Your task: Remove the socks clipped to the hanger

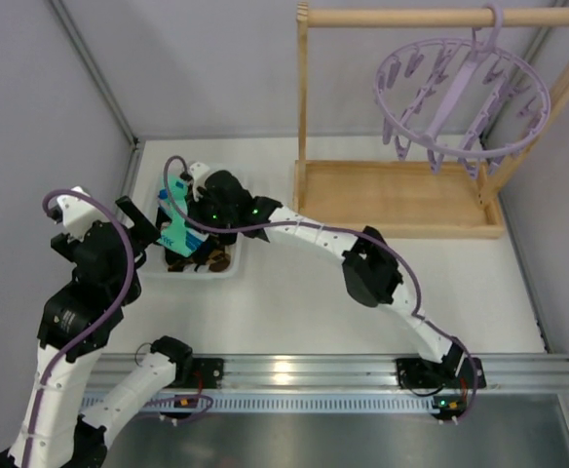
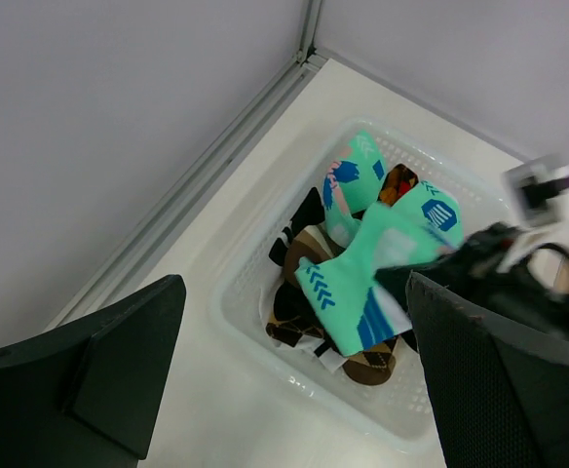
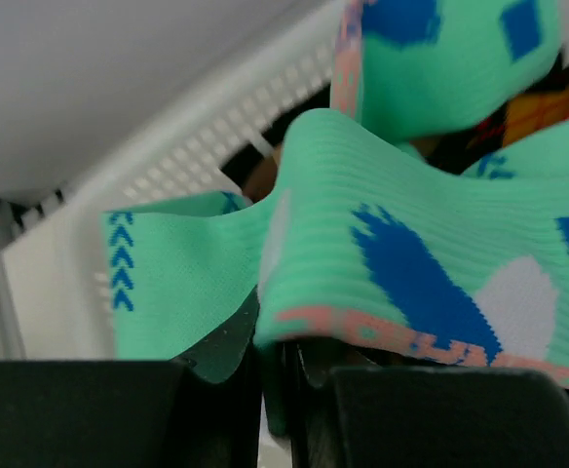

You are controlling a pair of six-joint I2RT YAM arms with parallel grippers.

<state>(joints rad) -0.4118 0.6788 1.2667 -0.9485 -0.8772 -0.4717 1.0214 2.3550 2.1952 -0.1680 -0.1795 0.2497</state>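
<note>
My right gripper [image 3: 273,375] has its jaws clamped on a turquoise sock [image 2: 372,268] over the white basket [image 2: 241,327], seemingly among other socks, while my left gripper [image 2: 294,375] hangs with jaws apart.

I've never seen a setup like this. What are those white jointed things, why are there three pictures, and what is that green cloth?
The white jointed things are two robot arms bolted to the table's near edge. One picture looks down from above; the other two come from small cameras on each arm's wrist. The right gripper is pinching a turquoise sock over a white basket that already holds other socks. The left gripper is open and empty beside the basket. At the back, a lilac hanger with many pegs hangs from a wooden rail; from above, no socks show on it.
</note>
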